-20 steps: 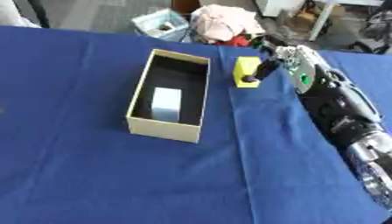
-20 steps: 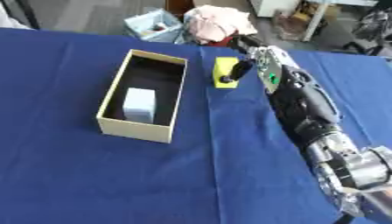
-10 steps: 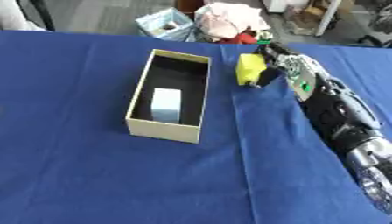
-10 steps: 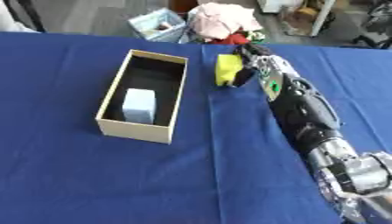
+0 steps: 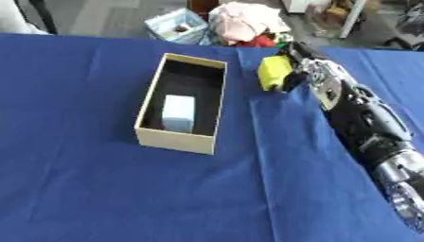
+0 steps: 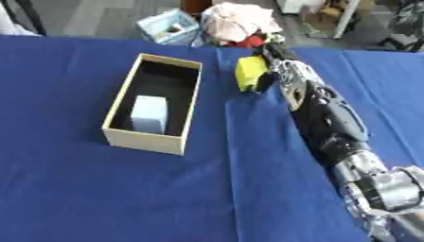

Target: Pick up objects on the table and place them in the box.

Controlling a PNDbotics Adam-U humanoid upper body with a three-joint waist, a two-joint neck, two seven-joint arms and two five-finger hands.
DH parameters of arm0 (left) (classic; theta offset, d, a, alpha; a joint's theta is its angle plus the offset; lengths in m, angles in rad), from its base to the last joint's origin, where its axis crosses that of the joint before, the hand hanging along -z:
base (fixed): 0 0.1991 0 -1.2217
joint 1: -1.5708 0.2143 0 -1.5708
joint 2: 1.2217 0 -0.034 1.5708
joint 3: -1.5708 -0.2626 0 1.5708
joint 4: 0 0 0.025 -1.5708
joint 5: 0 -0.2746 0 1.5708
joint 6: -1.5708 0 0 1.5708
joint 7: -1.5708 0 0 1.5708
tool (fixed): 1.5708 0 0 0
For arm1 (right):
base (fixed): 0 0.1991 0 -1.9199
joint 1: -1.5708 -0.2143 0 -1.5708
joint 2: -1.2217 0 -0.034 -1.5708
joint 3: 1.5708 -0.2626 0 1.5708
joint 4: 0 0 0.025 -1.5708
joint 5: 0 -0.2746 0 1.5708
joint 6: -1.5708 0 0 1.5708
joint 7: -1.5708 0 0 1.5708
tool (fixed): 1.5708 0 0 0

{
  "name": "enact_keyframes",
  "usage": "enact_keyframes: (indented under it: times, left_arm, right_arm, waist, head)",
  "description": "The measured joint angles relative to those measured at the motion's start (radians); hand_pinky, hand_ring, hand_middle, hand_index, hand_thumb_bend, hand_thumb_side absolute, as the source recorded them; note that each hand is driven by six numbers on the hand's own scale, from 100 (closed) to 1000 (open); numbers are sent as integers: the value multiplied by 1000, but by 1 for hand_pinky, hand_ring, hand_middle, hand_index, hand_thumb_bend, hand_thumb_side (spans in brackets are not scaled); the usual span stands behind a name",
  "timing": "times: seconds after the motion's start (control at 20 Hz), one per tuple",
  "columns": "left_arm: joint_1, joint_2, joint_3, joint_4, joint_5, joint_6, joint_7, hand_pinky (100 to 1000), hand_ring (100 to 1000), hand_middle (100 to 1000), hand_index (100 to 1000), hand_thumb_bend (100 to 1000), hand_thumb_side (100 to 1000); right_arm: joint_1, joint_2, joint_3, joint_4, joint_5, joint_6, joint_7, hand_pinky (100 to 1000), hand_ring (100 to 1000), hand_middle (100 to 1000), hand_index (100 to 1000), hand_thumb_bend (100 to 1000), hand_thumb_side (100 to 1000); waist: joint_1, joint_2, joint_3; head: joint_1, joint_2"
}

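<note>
right hand curled around yellow block, still at blue table, at 3 o'clock of open box, pale blue block lying inside box

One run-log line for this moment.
right hand: shut on yellow block, at table level right of box | box: holds pale blue block | left hand: out of view
</note>
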Motion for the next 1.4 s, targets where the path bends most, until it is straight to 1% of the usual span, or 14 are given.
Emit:
enact_keyframes:
  times: [0.05,0.3,0.5,0.6,0.8,1.1,1.25,1.35,1.4]
  left_arm:
    - [0,0,0,0,0,0,0,560,551,597,802,626,392]
    - [0,0,0,0,0,0,0,560,551,597,802,624,391]
    - [0,0,0,0,0,0,0,560,551,597,801,623,391]
    - [0,0,0,0,0,0,0,561,551,597,801,623,391]
    - [0,0,0,0,1,-1,-1,561,551,597,801,622,391]
    - [-3,0,-1,0,2,-4,-5,561,551,597,801,620,391]
    - [-3,0,-1,0,2,-4,-5,561,550,597,801,620,391]
    - [-4,0,-1,0,3,-4,-5,561,550,597,801,619,391]
    - [-4,0,-1,0,3,-4,-5,561,550,597,801,619,391]
  right_arm:
    - [0,0,4,-7,0,-7,-3,645,617,374,566,479,100]
    - [-11,0,46,-87,-20,-76,28,649,619,380,570,484,100]
    - [-29,3,91,-171,-53,-129,73,655,623,387,577,490,100]
    - [-41,18,110,-202,-65,-147,97,657,624,390,579,492,101]
    - [-61,76,133,-225,-66,-162,133,658,627,398,588,497,107]
    - [-71,162,138,-208,-39,-159,150,658,634,435,624,505,111]
    - [-70,187,138,-186,-17,-158,153,665,647,478,670,526,131]
    - [-69,197,139,-174,-5,-161,157,676,669,533,727,545,150]
    - [-66,201,140,-169,2,-164,160,686,689,582,767,556,160]
  waist:
    - [-1,0,-4]
    - [-4,-8,-25]
    - [-11,-18,-27]
    - [-11,-22,-25]
    - [-12,-27,-14]
    - [-15,-30,21]
    - [-15,-30,25]
    - [-15,-30,25]
    - [-15,-30,24]
  head:
    - [0,0]
    - [0,0]
    - [0,0]
    - [-1,0]
    - [-8,0]
    - [-15,0]
    - [-17,0]
    - [-18,0]
    - [-18,0]
